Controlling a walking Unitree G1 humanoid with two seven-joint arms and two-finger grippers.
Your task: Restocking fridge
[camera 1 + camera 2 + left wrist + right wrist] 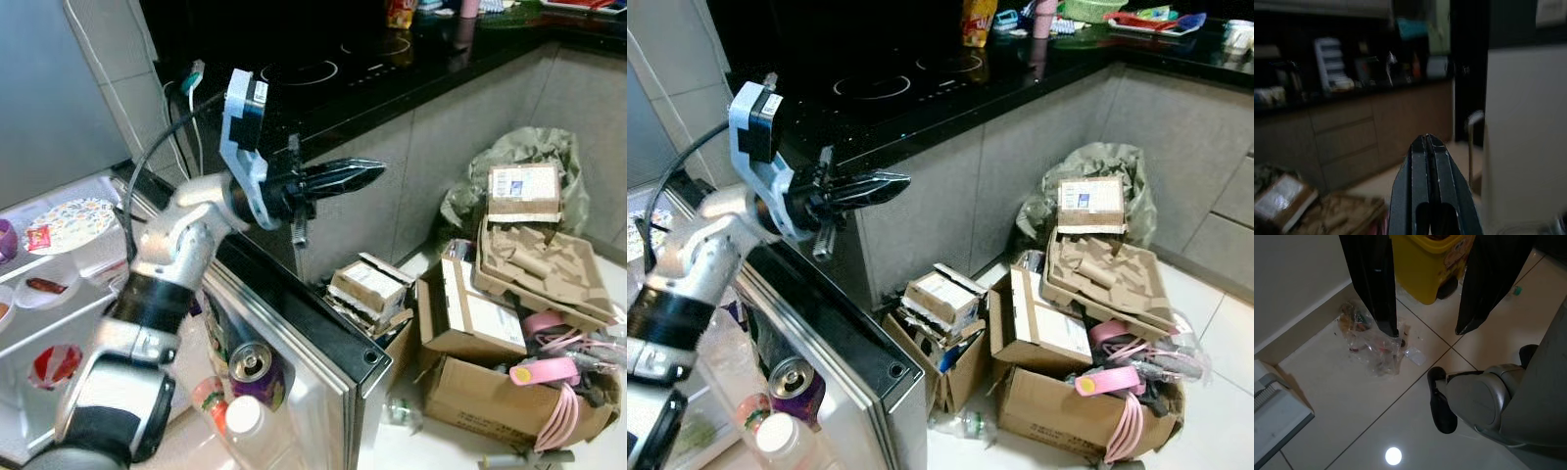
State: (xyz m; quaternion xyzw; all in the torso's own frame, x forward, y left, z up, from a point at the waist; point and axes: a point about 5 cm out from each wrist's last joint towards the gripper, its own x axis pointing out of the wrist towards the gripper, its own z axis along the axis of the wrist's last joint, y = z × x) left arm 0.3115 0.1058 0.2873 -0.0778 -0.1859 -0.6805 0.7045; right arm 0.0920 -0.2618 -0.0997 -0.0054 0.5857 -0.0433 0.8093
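Note:
The fridge door (312,331) stands open, its black top edge running across the middle of the left eye view. Its door shelf holds a drink can (250,362) and a white-capped bottle (243,416). My left gripper (377,174) is raised above the door's top edge, shut with nothing between its fingers, pointing right towards the counter front. In the left wrist view the two fingers (1420,161) lie pressed together. The fridge shelves at left carry a patterned plate (69,223) and small dishes. My right gripper (1427,328) hangs open above the floor, empty.
A black countertop with an induction hob (323,69) runs behind the door. Several torn cardboard boxes (470,323) and a pink cable (563,406) clutter the floor at right. Below my right gripper are a yellow bin (1435,259), a crumpled plastic bag (1374,345) and my foot (1442,404).

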